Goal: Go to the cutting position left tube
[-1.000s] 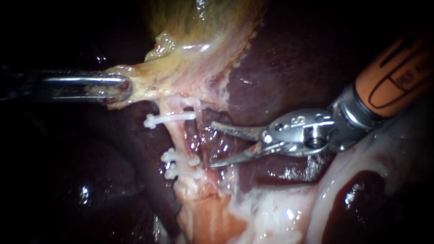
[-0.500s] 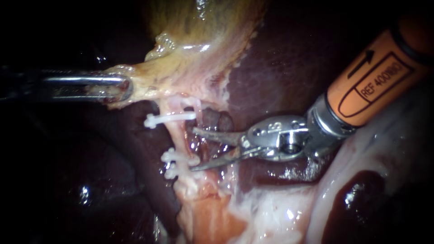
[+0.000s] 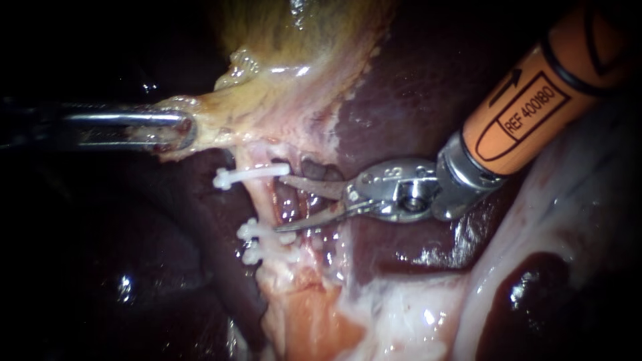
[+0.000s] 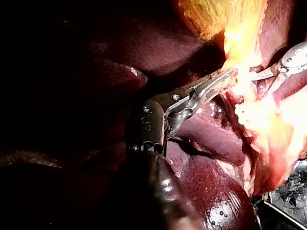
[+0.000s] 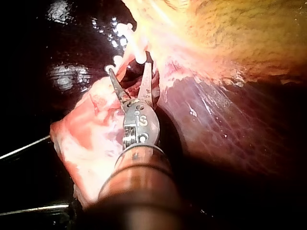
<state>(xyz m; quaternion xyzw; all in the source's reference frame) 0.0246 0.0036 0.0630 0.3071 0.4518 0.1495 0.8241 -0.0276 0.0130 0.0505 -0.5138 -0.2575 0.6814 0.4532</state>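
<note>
Right tool nearer left tube, open

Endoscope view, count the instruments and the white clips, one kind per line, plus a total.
Instruments: 2 (left instrument, right instrument)
White clips on the tube: 3 (upper clip, two lower clips)
Total: 5

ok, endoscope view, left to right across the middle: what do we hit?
Steel left instrument, jaws shut on pale yellow gallbladder tissue → white plastic clip on the pink tube → silver right instrument, jaws open → its orange shaft.
</note>
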